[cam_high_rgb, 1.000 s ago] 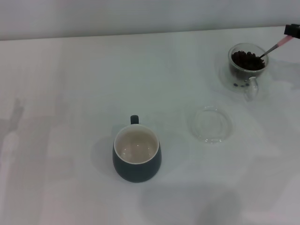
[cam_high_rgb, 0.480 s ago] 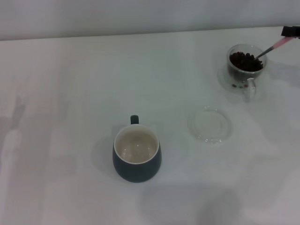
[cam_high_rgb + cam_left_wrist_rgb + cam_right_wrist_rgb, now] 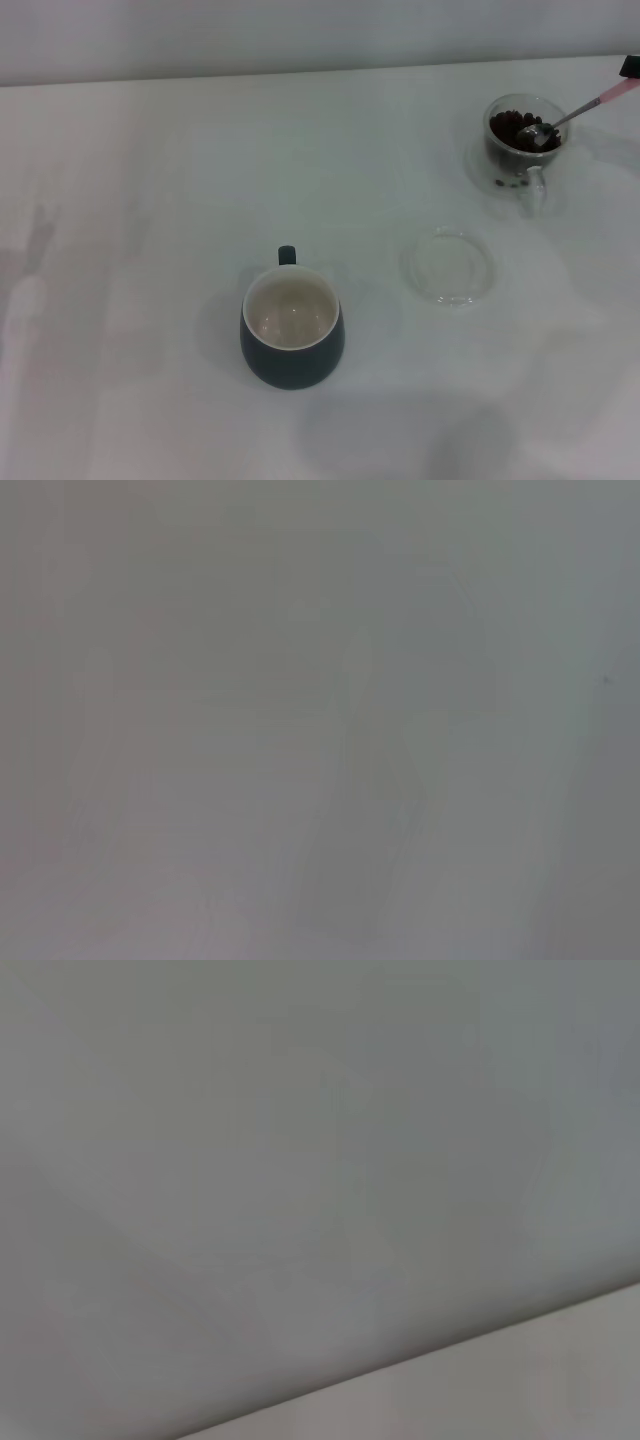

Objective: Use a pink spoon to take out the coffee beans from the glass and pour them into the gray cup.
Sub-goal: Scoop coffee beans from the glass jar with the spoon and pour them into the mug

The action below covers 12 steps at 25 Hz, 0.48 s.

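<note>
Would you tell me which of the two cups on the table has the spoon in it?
The clear glass of coffee beans holds the pink spoon; the gray cup has none.

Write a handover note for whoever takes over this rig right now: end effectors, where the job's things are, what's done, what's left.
Right end effector: at the far right edge of the head view, holding the pink spoon by its handle end.
Left end effector: not in view.
Spoon bowl lies in the glass, on the coffee beans.
Gray cup: near centre, upright, cream inside bare.
Clear saucer: between cup and glass.
Done: spoon in glass.
Left: lift a scoop, carry it to the gray cup, pour.
</note>
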### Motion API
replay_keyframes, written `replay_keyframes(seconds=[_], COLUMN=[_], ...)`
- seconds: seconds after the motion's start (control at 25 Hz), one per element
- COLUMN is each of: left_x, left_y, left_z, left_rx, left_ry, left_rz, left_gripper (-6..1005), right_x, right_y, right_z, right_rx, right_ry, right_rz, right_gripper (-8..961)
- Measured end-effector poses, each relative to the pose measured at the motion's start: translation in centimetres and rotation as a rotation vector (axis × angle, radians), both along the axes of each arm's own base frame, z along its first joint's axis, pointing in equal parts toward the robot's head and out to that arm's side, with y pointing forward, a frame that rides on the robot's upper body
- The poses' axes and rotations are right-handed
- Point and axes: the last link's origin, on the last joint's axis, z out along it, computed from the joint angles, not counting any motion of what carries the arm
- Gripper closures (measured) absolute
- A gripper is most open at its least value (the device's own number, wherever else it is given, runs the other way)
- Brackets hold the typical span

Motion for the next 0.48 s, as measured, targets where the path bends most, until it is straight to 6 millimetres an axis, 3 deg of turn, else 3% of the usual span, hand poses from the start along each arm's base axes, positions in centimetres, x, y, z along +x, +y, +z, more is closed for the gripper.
replay_keyframes(seconds=[0.48], left_x=[0.21], left_y=[0.21], left_z=[0.0], left_rx=[0.001], left_ry=[-0.002], left_rz=[-0.007], left_gripper=[100], right_x=[-0.04], right_y=[0.53], right_z=[0.52], right_rx=[0.002], right_ry=[0.115], right_rz=[-0.102], right_gripper=[769])
